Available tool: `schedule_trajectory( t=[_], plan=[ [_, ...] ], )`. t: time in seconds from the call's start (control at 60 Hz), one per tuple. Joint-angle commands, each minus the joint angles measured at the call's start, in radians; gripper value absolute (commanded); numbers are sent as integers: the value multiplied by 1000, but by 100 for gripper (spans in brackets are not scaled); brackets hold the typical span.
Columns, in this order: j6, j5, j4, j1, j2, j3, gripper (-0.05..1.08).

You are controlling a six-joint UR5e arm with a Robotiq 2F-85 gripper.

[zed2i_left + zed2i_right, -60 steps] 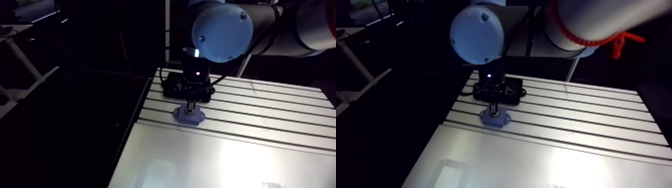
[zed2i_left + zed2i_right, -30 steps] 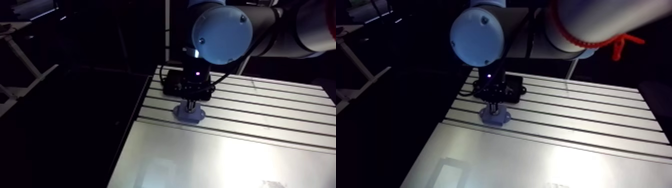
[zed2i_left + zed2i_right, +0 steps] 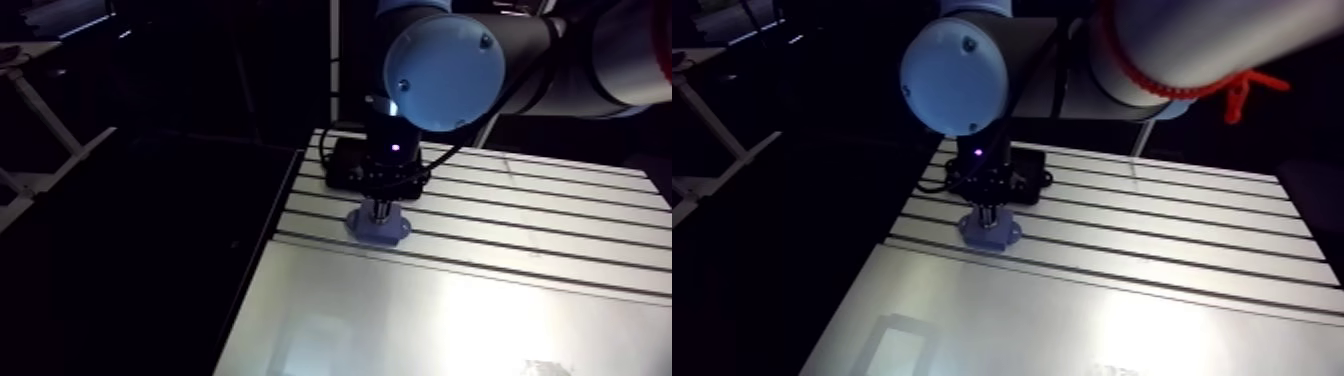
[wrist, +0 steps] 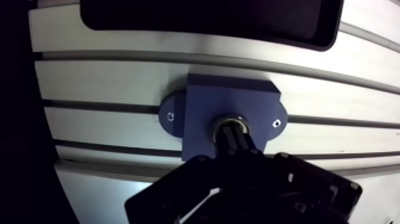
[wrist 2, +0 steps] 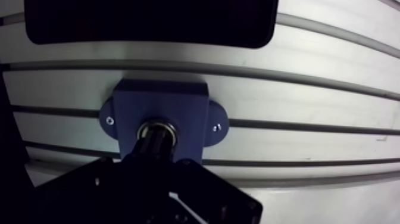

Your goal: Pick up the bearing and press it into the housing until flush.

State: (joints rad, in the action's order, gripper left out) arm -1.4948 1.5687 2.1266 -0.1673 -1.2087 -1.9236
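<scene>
A blue housing (image 4: 232, 95) with two small screw ears sits on the slotted aluminium table (image 4: 107, 77); in the arm view the housing (image 3: 378, 228) is near the table's left edge. The metal bearing (image 4: 230, 121) shows as a bright ring seated in the housing's round bore. My gripper (image 4: 234, 134) comes straight down onto it. Its dark fingers are together as one narrow column, with the tips resting on top of the bearing. The fingers hide most of the ring; only its far rim shows, so I cannot tell how deep it sits.
A flat black tray (image 4: 208, 18) lies on the table just beyond the housing, close behind the gripper (image 3: 381, 205) in the arm view. The table's left edge (image 3: 270, 235) drops off a short way from the housing. Bare slotted surface stretches to the right.
</scene>
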Motion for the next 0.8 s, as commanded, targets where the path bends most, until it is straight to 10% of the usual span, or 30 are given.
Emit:
schedule_trajectory(
  t=[0.017,0.8],
  plan=[
    [0,0,0,0,-1,-1,108],
    [0,-2,0,-1,-10,-1,108]
  ],
)
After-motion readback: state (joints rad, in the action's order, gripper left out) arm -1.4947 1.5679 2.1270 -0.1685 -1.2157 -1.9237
